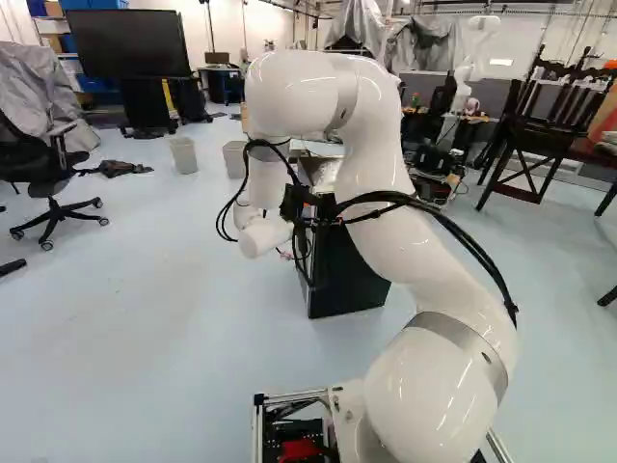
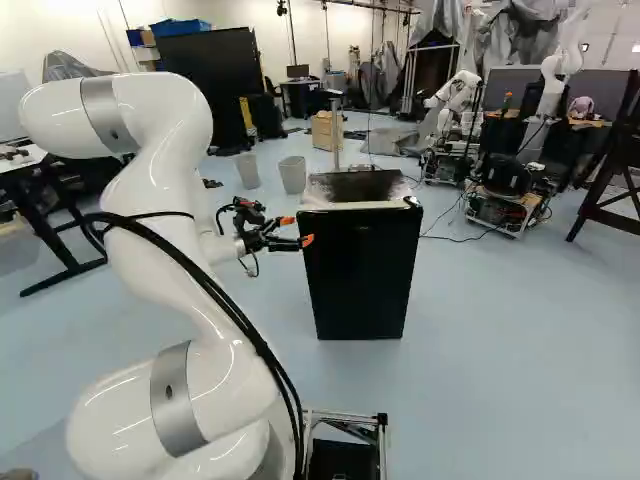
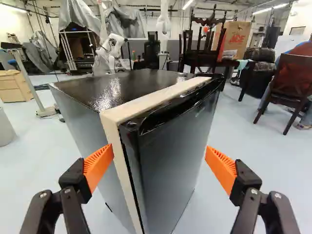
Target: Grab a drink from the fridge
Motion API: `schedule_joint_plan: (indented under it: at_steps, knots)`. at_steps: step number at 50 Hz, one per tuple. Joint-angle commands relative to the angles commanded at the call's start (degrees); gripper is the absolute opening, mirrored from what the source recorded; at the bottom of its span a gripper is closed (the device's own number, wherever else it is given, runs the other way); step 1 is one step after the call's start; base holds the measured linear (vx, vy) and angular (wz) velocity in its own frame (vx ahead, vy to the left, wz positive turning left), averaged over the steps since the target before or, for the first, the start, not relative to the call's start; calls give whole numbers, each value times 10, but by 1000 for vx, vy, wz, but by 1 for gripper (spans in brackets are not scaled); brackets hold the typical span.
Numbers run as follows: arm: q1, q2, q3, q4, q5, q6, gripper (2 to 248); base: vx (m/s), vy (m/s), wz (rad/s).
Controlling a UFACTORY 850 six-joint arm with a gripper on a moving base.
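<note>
Beside the small black fridge (image 2: 362,270), my gripper (image 2: 301,230) is level with its upper part in the right base view. The left base view shows the fridge (image 1: 345,275) partly behind my arm. In the wrist view the gripper (image 3: 157,166) is open, its orange pads wide apart with nothing gripped. Ahead of it stands the fridge (image 3: 175,161), with a glossy top, a pale frame edge and a dark door that looks closed. No drink is visible.
Two grey bins (image 2: 292,175) and a wooden cabinet (image 2: 326,131) stand beyond the fridge. Another robot (image 2: 458,95) is farther back, near a cart with equipment (image 2: 497,208). An office chair (image 1: 48,174) is at the left of the left base view. Dark chairs (image 3: 288,87) stand beyond the fridge.
</note>
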State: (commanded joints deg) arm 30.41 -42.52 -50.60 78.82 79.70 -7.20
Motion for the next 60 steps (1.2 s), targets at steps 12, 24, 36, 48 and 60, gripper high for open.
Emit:
schedule_joint_plan:
  at_steps: [12, 24, 36, 48, 60]
  knots:
    - [-2, 0, 0, 0, 4, 0, 247, 0, 0, 0]
    - [-5, 0, 0, 0, 7, 0, 247, 0, 0, 0]
    - [-8, 0, 0, 0, 11, 0, 247, 0, 0, 0]
    - [-12, 5, 10, 0, 13, 0, 247, 0, 0, 0]
    - [-15, 12, 25, 0, 13, 0, 247, 0, 0, 0]
